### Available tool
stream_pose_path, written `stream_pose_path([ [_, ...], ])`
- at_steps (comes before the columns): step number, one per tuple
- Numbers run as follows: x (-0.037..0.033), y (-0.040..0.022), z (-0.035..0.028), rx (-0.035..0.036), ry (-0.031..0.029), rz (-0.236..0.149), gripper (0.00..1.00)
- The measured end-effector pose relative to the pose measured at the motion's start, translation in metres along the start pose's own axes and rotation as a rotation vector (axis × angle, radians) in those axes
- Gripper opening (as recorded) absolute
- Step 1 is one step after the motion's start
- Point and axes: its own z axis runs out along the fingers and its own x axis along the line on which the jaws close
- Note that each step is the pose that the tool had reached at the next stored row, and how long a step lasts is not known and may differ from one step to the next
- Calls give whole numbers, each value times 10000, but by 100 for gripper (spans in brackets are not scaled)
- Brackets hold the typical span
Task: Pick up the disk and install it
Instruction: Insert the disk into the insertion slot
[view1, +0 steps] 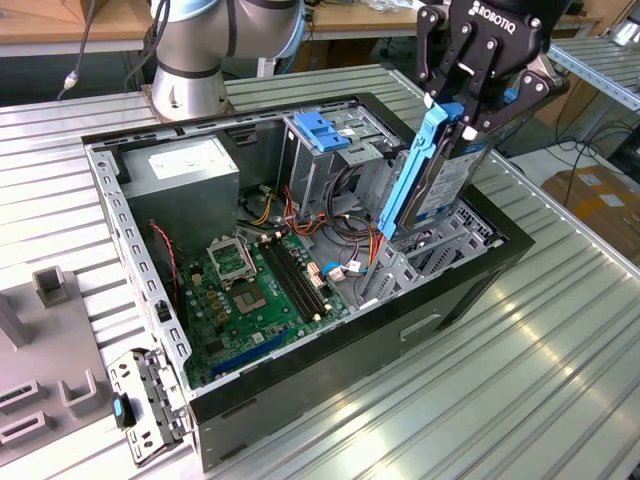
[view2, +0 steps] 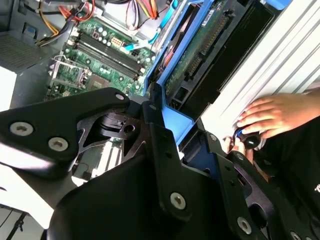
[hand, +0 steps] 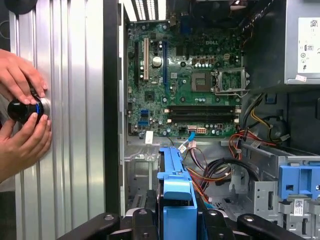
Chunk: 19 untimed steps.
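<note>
The disk (view1: 432, 185), a silver drive in a bright blue carrier rail, stands on end, slightly tilted, over the drive bay (view1: 420, 262) at the exterior view's right end of the open computer case (view1: 330, 372). My gripper (view1: 462, 112) is shut on the disk's upper end from above. I cannot tell whether its lower end touches the bay. The second wrist view shows the disk's green circuit side (view2: 197, 50) and blue rail (view2: 172, 120) beside a black finger (view2: 154, 131). In the first wrist view the blue carrier (hand: 176, 192) runs out from between my fingers (hand: 142, 220).
A tall metal drive cage with a blue latch (view1: 320, 128) stands beside the bay. The motherboard (view1: 250, 285) and cables (view1: 345, 235) lie lower in the case. A person's hands (hand: 20, 100) hold a black knob (hand: 22, 109) on the ribbed table. Grey fixtures (view1: 50, 285) sit at the exterior view's left.
</note>
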Motion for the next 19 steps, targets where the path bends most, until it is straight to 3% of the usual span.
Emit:
stream_pose_path([
  [5,22,-123,46,0,0,0,37],
  [12,26,-216,118,-3,4,95,37],
  [19,25,-209,161,6,-5,-194,37],
])
